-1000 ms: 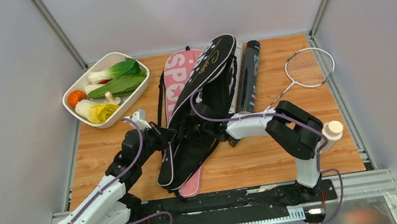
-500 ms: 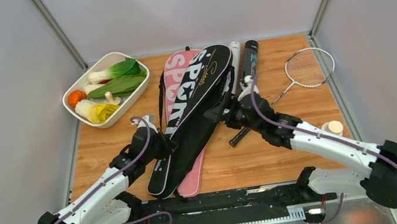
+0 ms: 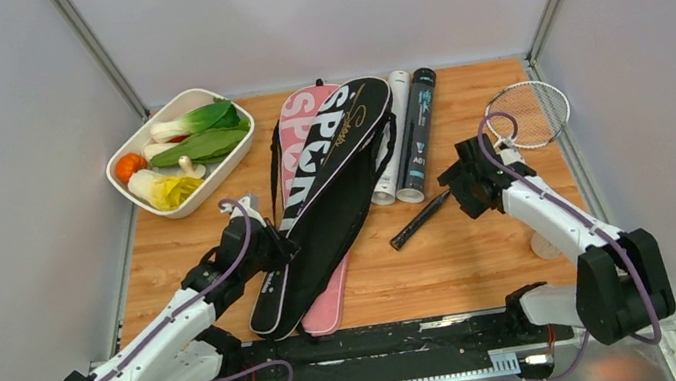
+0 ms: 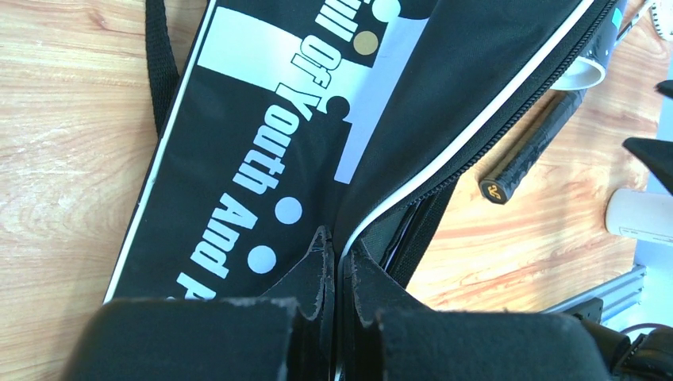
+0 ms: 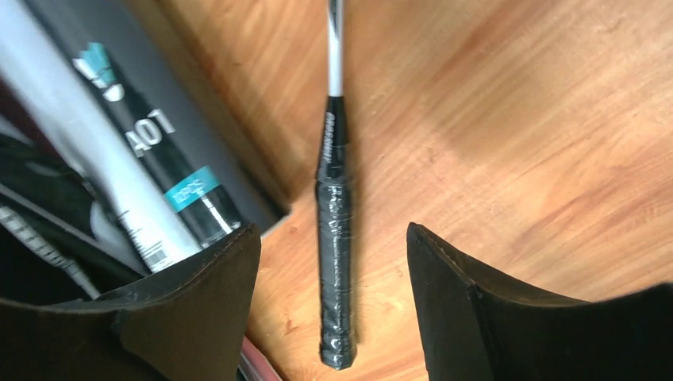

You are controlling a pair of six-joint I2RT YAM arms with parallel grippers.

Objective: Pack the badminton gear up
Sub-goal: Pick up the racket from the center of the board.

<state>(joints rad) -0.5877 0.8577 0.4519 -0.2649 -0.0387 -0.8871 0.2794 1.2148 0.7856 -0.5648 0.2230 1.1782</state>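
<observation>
Black fabric is what the left gripper [image 4: 333,274] has. Its jaws are pinched tight on the edge of the black cover [image 3: 333,186], right at the zip opening, lower left of centre in the top view. That cover lies diagonally across the pink cover [image 3: 298,121] in the middle of the table [image 3: 457,269].

The right gripper [image 5: 332,238] is spread wide with nothing in it, hanging just over the racket [image 3: 525,112]. In the wrist view the black handle [image 5: 334,206] sits right between the two fingers. The racket lies on the wood in the right half of the frame, head in the upper right, handle pointing down toward centre, near the tubes' ends.

So my read is that it's the "grab the racket" step, with the left arm keeping the cover mouth ready. The next move would be to drop straight down, close on the handle, lift, then feed the racket into the opening. The flat handle and thin shaft look easy to knock sideways.

Count:
- 1 racket in sight
- 2 covers
- 2 tubes, a white tube [image 3: 395,136] and a black tube [image 3: 418,128], side by side at upper centre
- 0 loose shuttlecocks that I can see
- 1 dish [image 3: 136,185] of veg, upper left, not part of this

Can't tell what's inside the covers.
</observation>
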